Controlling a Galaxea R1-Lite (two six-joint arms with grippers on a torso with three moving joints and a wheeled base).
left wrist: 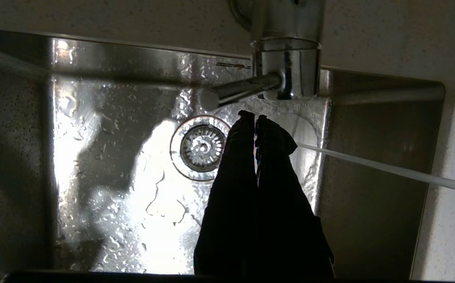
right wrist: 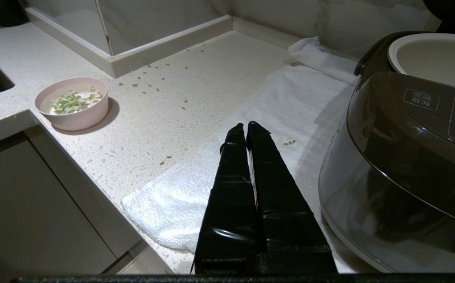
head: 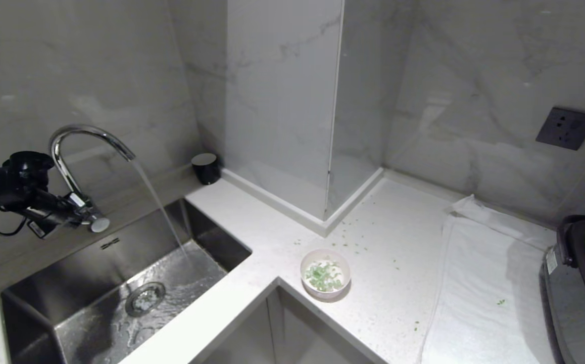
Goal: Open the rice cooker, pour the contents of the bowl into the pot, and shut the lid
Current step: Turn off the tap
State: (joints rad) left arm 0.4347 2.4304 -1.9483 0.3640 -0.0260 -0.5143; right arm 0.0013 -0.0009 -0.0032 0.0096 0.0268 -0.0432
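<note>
Bowl (head: 325,273) upright, mouth up

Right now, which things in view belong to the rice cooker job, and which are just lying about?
Part of the job:
- rice cooker, lid up
- pot inside it
- bowl on the counter
- contents, green bits

Just there:
- faucet, running, with the shut left claw at its lever
- sink
- white towel
- black cup
- wall socket
- spilled green bits
</note>
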